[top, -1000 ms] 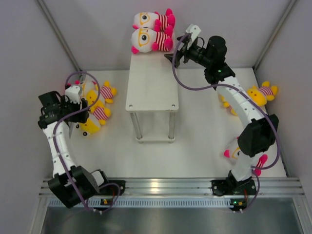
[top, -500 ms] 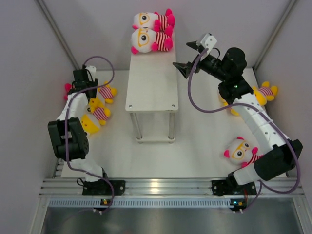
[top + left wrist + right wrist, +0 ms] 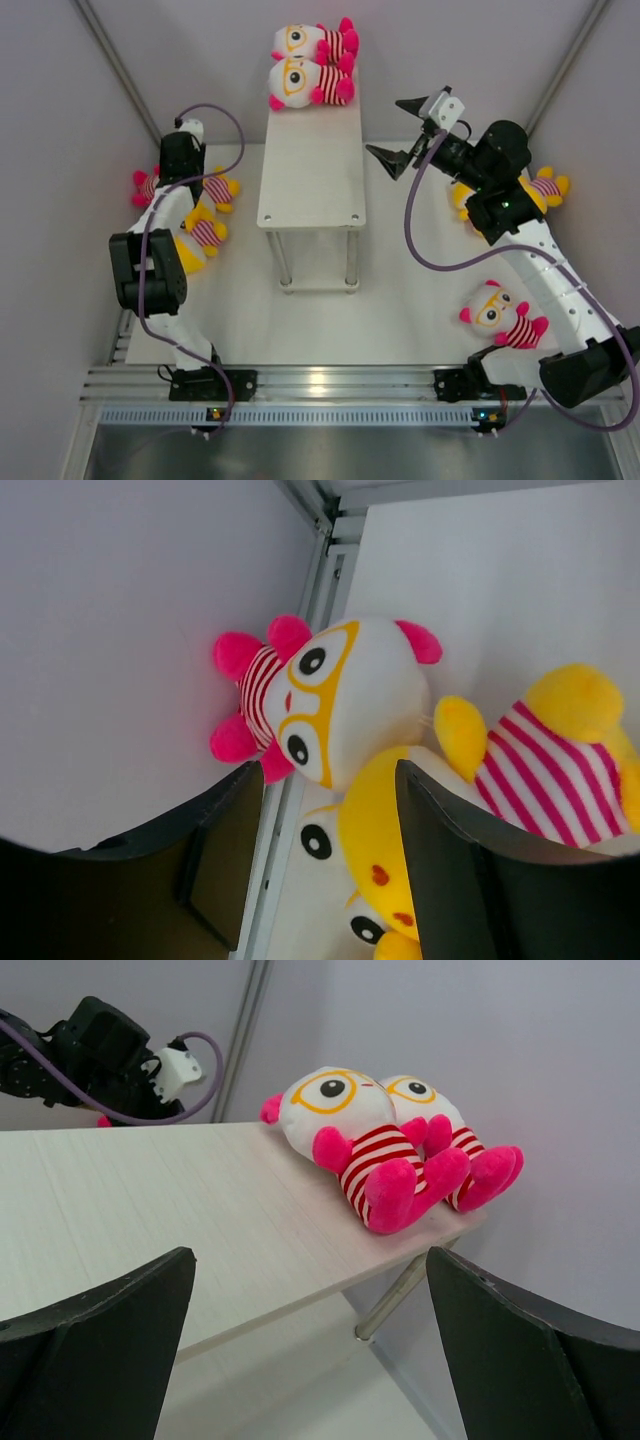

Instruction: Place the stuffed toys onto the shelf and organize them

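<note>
While left gripper (image 3: 325,780) hangs spread wide and empty, white-headed toy (image 3: 350,700) lies just beyond it at left edge of worktop (image 3: 500,560), long axis running finger to finger, yellow toy (image 3: 545,765) right against it; left arm (image 3: 150,235) far nearer. Right gripper (image 3: 398,130), likewise parted and empty, faces shelf (image 3: 312,170).

Light was bright and even, shadows lay soft beneath the shelf (image 3: 312,180), glare sat on the front rail (image 3: 320,378), and the wrist views' near fingers (image 3: 90,1350) showed dark, blurred.

Two white-headed plush toys (image 3: 303,82) side by side at white shelf's (image 3: 312,170) far end, yellow toys (image 3: 200,232) left of it
</note>
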Available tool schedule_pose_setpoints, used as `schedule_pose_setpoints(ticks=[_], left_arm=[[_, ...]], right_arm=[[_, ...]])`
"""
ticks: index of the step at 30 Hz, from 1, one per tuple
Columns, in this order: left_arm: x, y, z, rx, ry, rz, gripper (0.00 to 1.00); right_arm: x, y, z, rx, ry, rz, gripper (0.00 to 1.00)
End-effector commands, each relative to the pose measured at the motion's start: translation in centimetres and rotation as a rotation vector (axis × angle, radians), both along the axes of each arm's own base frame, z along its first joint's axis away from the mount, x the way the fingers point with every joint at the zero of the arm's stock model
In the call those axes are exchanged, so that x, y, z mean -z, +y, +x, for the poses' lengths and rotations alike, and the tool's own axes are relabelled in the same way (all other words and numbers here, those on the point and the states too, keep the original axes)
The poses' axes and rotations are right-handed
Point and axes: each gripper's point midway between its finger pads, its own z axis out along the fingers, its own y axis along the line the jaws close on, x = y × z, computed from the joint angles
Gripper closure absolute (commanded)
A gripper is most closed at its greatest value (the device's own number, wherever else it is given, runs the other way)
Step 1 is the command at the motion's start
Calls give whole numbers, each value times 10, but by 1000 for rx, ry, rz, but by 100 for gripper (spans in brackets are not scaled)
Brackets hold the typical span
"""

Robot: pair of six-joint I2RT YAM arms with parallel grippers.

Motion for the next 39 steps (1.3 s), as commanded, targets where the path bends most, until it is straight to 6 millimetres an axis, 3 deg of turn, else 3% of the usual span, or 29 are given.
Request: schedule_pose_setpoints(ticks=[1, 2, 4, 5, 6, 7, 9, 10, 12, 13, 14, 16, 18, 19, 22, 23, 24, 25, 27, 28, 33, 35, 38, 39], left_arm=[[-2, -13, 19, 11, -46, 123, 38], [8, -6, 24, -18, -37, 132, 37], [0, 5, 32, -62, -56, 158, 37], [10, 9, 37, -75, -40, 160, 36], [3, 14, 43, -89, -58, 164, 36], [12, 17, 48, -95, -44, 166, 35], [8, 24, 57, -110, -59, 169, 34], [19, 27, 61, -112, -44, 167, 33], [19, 35, 68, -128, -47, 158, 31], [32, 36, 72, -126, -26, 150, 31], [29, 41, 77, -132, -34, 146, 30], [51, 42, 81, -129, 14, 114, 27], [50, 49, 88, -148, -3, 64, 27], [66, 49, 83, -146, 51, 34, 27], [77, 40, 78, -110, 75, -99, 26], [91, 31, 72, -80, 96, -156, 25], [94, 26, 67, -64, 106, -174, 24], [84, 21, 64, -44, 92, -192, 22], [93, 10, 55, -15, 110, -236, 21], [88, 10, 53, -16, 102, -241, 20], [104, 25, 49, -59, 152, -163, 20], [117, 29, 44, -67, 192, -140, 25], [129, 26, 36, -51, 221, -169, 39], [127, 25, 34, -45, 221, -184, 60]], right_arm=[[-2, 3, -11, -16, -17, -6, 1], [-1, 3, -11, -17, -13, -9, 1], [5, 5, -13, -23, 9, -26, 1], [6, 5, -14, -24, 11, -32, 1], [11, 6, -15, -26, 23, -46, 1], [14, 6, -14, -23, 28, -50, 1], [18, 8, -16, -26, 36, -60, 1], [18, 8, -16, -26, 35, -60, 1], [29, 9, -17, -28, 68, -79, 1], [33, 10, -16, -25, 80, -85, 1], [36, 11, -16, -25, 86, -89, 1], [40, 12, -16, -27, 99, -94, 1], [44, 15, -16, -30, 109, -102, 1], [47, 15, -15, -26, 119, -109, 1], [51, 18, -13, -19, 130, -126, 0], [52, 19, -13, -18, 125, -132, 1], [53, 19, -12, -15, 126, -134, 1], [57, 22, -10, -15, 134, -140, 1], [59, 24, -8, -18, 144, -147, 1], [63, 26, -5, -18, 153, -155, 1], [68, 39, -10, -35, 149, -204, 1], [68, 43, -13, -36, 131, -219, 1], [68, 44, -15, -28, 122, -231, 1], [67, 45, -15, -29, 121, -229, 1]])
